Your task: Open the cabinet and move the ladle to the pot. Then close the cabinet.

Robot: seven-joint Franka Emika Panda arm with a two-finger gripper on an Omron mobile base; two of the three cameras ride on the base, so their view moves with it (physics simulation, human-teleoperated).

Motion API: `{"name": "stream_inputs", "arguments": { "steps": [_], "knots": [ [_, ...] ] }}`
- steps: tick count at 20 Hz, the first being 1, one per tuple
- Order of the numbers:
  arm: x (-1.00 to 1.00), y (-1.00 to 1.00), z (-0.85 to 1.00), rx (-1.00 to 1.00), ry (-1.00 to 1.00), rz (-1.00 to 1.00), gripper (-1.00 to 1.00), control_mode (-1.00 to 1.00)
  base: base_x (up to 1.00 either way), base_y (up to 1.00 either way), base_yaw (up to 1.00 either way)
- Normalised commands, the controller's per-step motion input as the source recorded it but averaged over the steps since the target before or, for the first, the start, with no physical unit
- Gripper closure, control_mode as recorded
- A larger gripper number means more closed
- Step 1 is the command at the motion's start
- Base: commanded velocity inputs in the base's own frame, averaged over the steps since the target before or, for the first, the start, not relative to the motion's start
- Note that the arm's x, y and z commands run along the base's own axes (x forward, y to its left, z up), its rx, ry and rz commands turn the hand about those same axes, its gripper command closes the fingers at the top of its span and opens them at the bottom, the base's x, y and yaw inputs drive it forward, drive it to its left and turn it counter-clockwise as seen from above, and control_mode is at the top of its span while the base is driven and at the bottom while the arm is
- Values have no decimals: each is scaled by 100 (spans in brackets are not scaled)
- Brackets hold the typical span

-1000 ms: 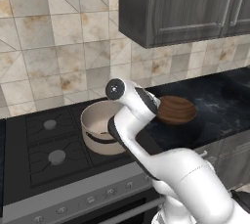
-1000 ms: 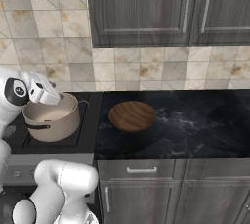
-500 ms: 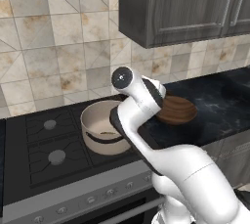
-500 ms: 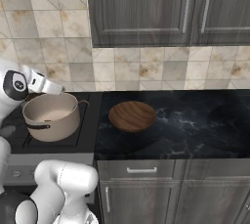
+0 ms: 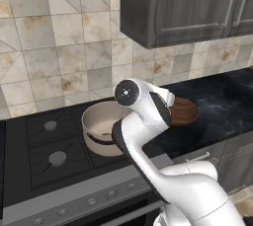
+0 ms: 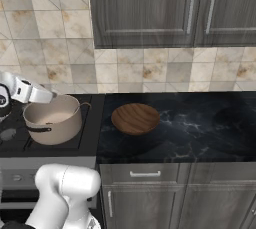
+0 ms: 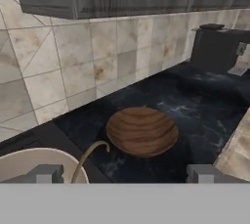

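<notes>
Gripper [image 7: 126, 175] jaws spread wide, nothing between them; only the two grey fingertips [image 7: 46, 173] show, at the bottom of the hand view.

Round tan-beige pot with straight sides [image 6: 54, 119] sits on the black stove [image 5: 44, 146], left of the dark marbled counter [image 6: 200, 123]. Inside it: a small thin curved item lying on the floor [image 5: 105, 134], probably the ladle's handle, but too small to be sure. The hand view shows a thin tan curved wire [image 7: 90, 154] rising at the pot rim: pot side handle or ladle, can't tell which.

Round brown wood-grain bowl [image 6: 135, 118] stands on the counter just right of the stove; nothing visible inside.

Dark grey-brown wood-grain wall cabinet [image 6: 155, 8]: both doors look flush, silver vertical bar handles [image 6: 190, 3] side by side.

Handling guess: ladle is light, rigid, with a thin, slippery handle; grip mid-handle, across the shaft. Cabinet door is stiff and hinged; take the bar mid-length and pull along the arc.

Black boxy appliance [image 7: 217, 47] stands at the far end of the counter.
</notes>
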Motion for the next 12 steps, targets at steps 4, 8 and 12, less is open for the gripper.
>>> {"name": "stream_inputs", "arguments": {
  "steps": [4,8,12],
  "knots": [
    [-41,0,20,0,-5,15,-100,-100,0,0,0],
    [-26,0,35,0,0,14,-100,-100,0,0,0],
    [-10,0,29,0,0,11,-100,-100,0,0,0]
  ]
}}
